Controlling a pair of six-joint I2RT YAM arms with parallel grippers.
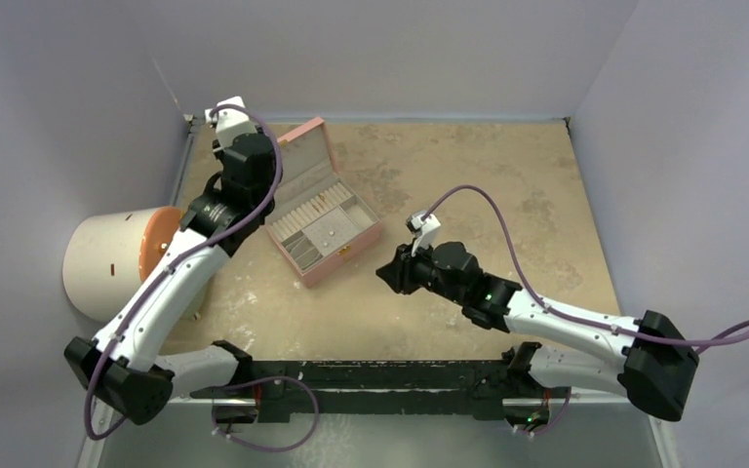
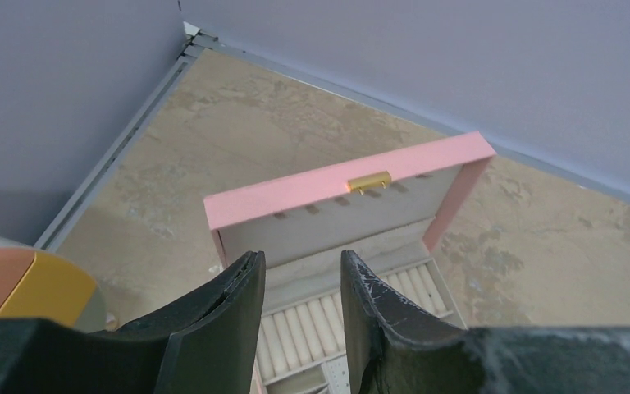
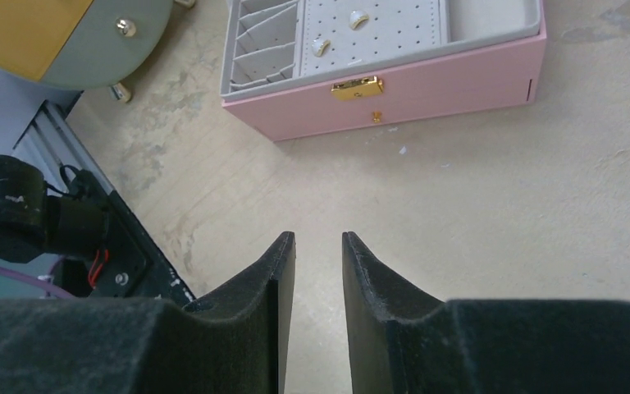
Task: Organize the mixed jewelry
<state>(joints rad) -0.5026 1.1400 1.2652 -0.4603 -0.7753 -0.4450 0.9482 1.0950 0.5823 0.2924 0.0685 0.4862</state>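
Observation:
Two small pale, gold-edged pieces of the mixed jewelry (image 3: 321, 47) (image 3: 358, 18) lie on the perforated pad of the open pink box (image 3: 426, 90). Cream ring rolls (image 2: 303, 328) fill the tray behind the pad, under the raised lid (image 2: 328, 193). My left gripper (image 2: 302, 263) hangs over those rolls, facing the lid, its fingers open with nothing between them. The right gripper (image 3: 318, 238) (image 1: 384, 273) hovers over bare table in front of the box's gold latch (image 3: 356, 87). It is closing and holds nothing.
A round white container (image 1: 107, 258) with an orange and yellow face (image 2: 25, 283) lies on its side at the table's left edge. Grey walls close in the table at the back and sides. The black base rail (image 1: 390, 375) runs along the near edge.

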